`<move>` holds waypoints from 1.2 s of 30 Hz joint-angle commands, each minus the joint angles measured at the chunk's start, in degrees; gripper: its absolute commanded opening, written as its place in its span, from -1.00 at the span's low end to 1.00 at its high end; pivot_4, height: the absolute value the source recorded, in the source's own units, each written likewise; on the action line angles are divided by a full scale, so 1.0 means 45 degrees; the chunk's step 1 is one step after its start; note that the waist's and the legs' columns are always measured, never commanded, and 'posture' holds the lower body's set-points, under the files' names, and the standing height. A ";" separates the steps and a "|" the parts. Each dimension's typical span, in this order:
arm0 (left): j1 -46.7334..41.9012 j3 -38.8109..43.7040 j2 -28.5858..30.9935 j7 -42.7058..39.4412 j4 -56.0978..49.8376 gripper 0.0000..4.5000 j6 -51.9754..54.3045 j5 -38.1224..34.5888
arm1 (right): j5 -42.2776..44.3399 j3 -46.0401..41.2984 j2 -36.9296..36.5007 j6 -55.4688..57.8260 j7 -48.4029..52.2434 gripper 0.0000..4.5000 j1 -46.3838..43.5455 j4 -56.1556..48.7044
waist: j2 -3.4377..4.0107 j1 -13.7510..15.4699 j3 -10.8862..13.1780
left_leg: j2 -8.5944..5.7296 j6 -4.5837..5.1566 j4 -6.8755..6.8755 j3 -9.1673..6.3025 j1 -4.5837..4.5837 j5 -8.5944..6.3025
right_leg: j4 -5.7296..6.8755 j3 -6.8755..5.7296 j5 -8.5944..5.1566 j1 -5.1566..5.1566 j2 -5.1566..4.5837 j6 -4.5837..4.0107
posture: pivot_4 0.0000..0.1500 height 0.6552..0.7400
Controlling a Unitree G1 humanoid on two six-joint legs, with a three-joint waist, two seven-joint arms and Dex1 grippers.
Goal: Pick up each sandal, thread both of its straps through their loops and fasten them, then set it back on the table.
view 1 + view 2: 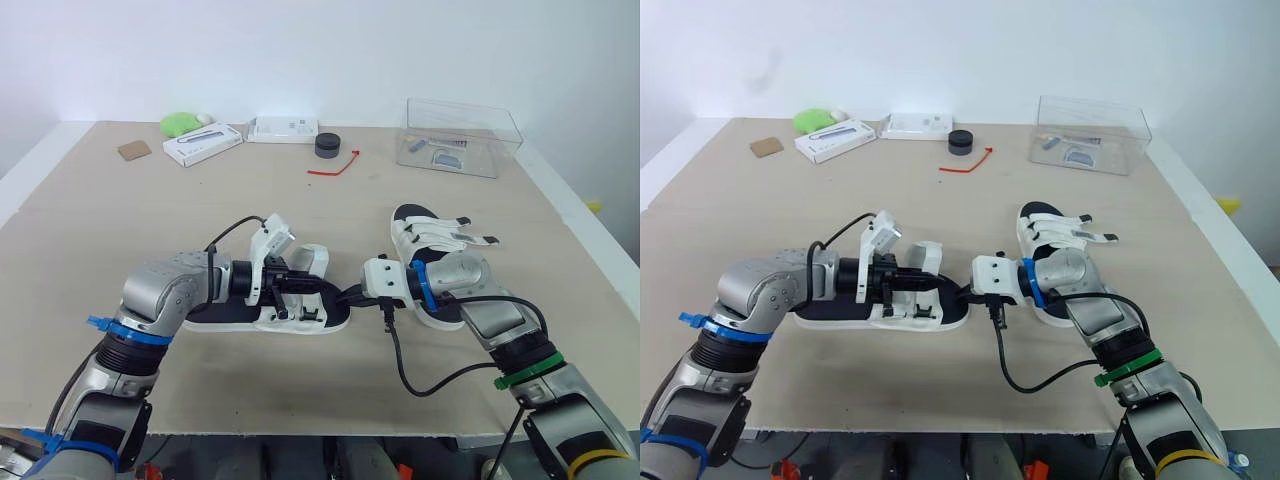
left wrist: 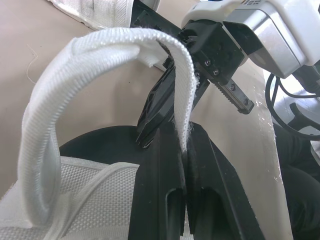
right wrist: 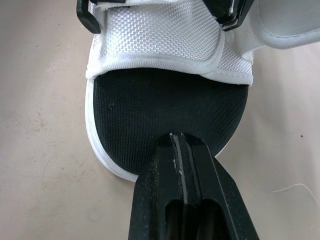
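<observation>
A white sandal with a black footbed (image 1: 225,312) lies flat on the table, front centre. My left gripper (image 2: 182,145) is shut on one of its white straps (image 2: 100,55), which arches up in a loop from the upper. My right gripper (image 3: 182,142) is shut and empty, its tips over the toe end of that sandal's sole (image 3: 160,105), facing the left gripper (image 1: 300,285) from the right. The second sandal (image 1: 430,235) rests on the table behind my right arm, with its straps lying loose to the right.
At the back stand a clear plastic box (image 1: 460,135), a red tie (image 1: 335,165), a black round cap (image 1: 327,145), two white boxes (image 1: 203,143), a green object (image 1: 180,123) and a brown card (image 1: 134,150). A black cable (image 1: 400,360) hangs from my right wrist.
</observation>
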 commanded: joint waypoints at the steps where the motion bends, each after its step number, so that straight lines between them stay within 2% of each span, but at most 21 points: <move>1: 0.0050 -0.0148 0.0021 -0.0392 -0.0780 -0.95 -0.0398 -0.0057 | -0.0671 0.0335 -0.0148 0.0271 -0.0087 -1.00 0.0274 0.0408 | 0.0000 0.0000 0.0000 | 0.0000 0.0000 0.0000 0.0000 0.0000 0.0000 | 0.0000 0.0000 0.0000 0.0000 0.0000 0.0001 | 1.00 1.00; 14: 0.0697 -0.0431 0.0435 -0.0807 -0.1593 -0.95 -0.0620 0.0059 | -0.0680 0.0358 -0.0163 0.0222 -0.0057 -1.00 0.0292 0.0382 | 0.0000 0.0001 0.0000 | 0.0001 0.0000 -0.0002 0.0000 -0.0001 0.0000 | -0.0002 0.0000 -0.0003 -0.0002 0.0001 -0.0004 | 1.00 1.00; 21: 0.0763 -0.1131 0.0902 -0.1833 -0.1727 -0.95 -0.2959 0.1267 | -0.0695 0.0392 -0.0180 0.0196 -0.0051 -1.00 0.0308 0.0371 | 0.0001 0.0003 0.0000 | 0.0002 0.0000 -0.0002 0.0001 -0.0001 -0.0001 | -0.0002 0.0001 -0.0018 -0.0003 0.0002 -0.0030 | 1.00 1.00; 29: 0.1073 -0.1425 0.1468 -0.2279 -0.1705 -0.95 -0.3055 0.1568 | -0.0690 0.0384 -0.0180 0.0203 -0.0097 -1.00 0.0300 0.0401 | 0.0001 0.0001 0.0000 | 0.0008 0.0002 -0.0004 0.0001 -0.0001 -0.0001 | -0.0002 -0.0001 -0.0018 -0.0005 0.0012 -0.0029 | 1.00 1.00; 30: 0.1086 -0.1402 0.1481 -0.2261 -0.1697 -0.73 -0.3092 0.1588 | -0.0690 0.0385 -0.0176 0.0200 -0.0102 -1.00 0.0298 0.0409 | 0.0001 0.0001 0.0000 | 0.0009 0.0002 -0.0004 -0.0001 -0.0001 -0.0002 | -0.0002 -0.0004 -0.0018 -0.0005 0.0012 -0.0029 | 1.00 1.00; 31: 0.1080 -0.1385 0.1492 -0.2250 -0.1660 -0.66 -0.3167 0.1650 | -0.0694 0.0388 -0.0167 0.0196 -0.0108 -1.00 0.0286 0.0429 | 0.0001 0.0001 0.0000 | 0.0009 0.0003 -0.0005 0.0000 -0.0001 -0.0002 | -0.0002 -0.0003 -0.0018 -0.0006 0.0012 -0.0028 | 1.00 1.00; 32: 0.1061 -0.1356 0.1494 -0.2219 -0.1571 -0.49 -0.3320 0.1777 | -0.0699 0.0392 -0.0158 0.0188 -0.0111 -1.00 0.0272 0.0453 | 0.0000 0.0002 0.0000 | 0.0009 0.0002 -0.0004 0.0000 -0.0001 -0.0002 | -0.0002 -0.0003 -0.0017 -0.0006 0.0011 -0.0027 | 1.00 1.00; 33: 0.1033 -0.1329 0.1509 -0.2269 -0.1514 -0.25 -0.3375 0.1815 | -0.0703 0.0395 -0.0152 0.0181 -0.0113 -1.00 0.0261 0.0468 | 0.0001 0.0001 0.0000 | 0.0009 0.0002 -0.0004 -0.0001 -0.0001 -0.0002 | -0.0002 -0.0004 -0.0017 -0.0004 0.0011 -0.0028 | 1.00 1.00; 35: 0.0899 -0.1162 0.1440 -0.2267 -0.1379 0.02 -0.3369 0.1789 | -0.0707 0.0396 -0.0139 0.0165 -0.0117 -1.00 0.0233 0.0511 | 0.0001 0.0002 0.0000 | 0.0008 0.0003 -0.0003 0.0003 0.0000 -0.0002 | -0.0002 0.0000 -0.0018 -0.0004 0.0010 -0.0029 | 1.00 1.00; 36: 0.0806 -0.1002 0.1361 -0.2240 -0.1319 0.02 -0.3297 0.1674 | -0.0711 0.0398 -0.0134 0.0151 -0.0118 -1.00 0.0220 0.0535 | 0.0001 0.0002 0.0000 | 0.0008 0.0003 -0.0003 0.0003 0.0000 -0.0001 | -0.0002 -0.0001 -0.0018 -0.0004 0.0010 -0.0029 | 1.00 1.00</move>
